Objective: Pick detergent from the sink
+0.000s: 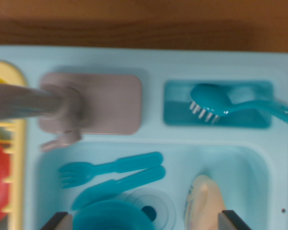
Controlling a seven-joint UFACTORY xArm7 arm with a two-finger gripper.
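the task looks barely begun: the detergent bottle [204, 203], a cream-coloured bottle with a pale label, lies in the sink basin [249, 167] at its near right, partly cut off by the lower edge of the wrist view, and nothing grips it yet. the gripper [143, 221] shows only as two dark finger tips at the bottom edge, well apart, so the jaws are spread; the right tip sits just beside the bottle's right side and the left tip is off near the bowl. what is left is the whole pick: centre over the bottle, descend, close, lift it clear. the basin also holds a teal fork [108, 167] and a teal knife [117, 186] lying side by side toward the left, a teal bowl [113, 218] at the near edge, and a round drain [151, 208] between bowl and bottle. a smaller teal compartment [249, 119] at the far right holds a teal dish brush [216, 103], its handle running out over the right rim. a grey faucet [33, 103] stands on its base at the far left, and a yellow rack [17, 158] with something red sits at the left edge. brown worktop [134, 24] lies beyond.
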